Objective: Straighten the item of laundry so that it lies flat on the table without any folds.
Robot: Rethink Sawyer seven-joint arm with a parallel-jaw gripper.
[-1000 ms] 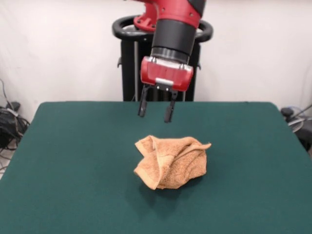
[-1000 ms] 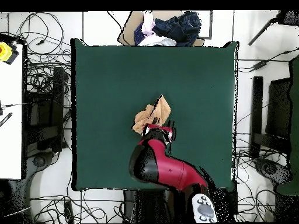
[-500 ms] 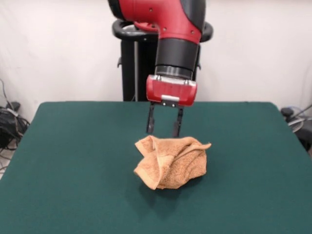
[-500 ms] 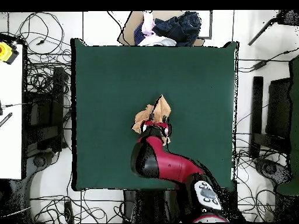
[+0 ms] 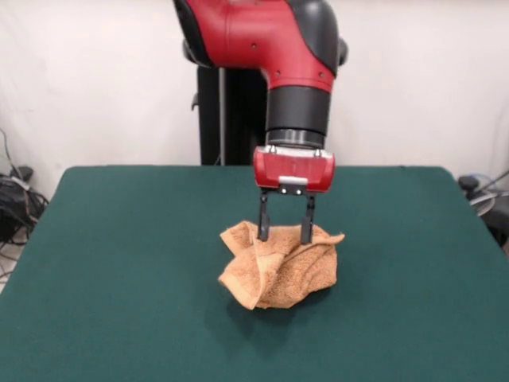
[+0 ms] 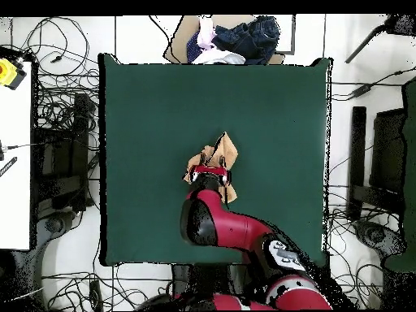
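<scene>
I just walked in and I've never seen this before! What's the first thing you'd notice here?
First, the big red and black arm coming down over the middle of the dark green table. Its end effector is open, with the tips right at the top of a crumpled orange-tan towel bunched in a lump at the table's centre. From overhead, a heap of clothes sits just past one table edge.

Glossy red arm, black cylindrical wrist, red hand, thin black fingers
</scene>
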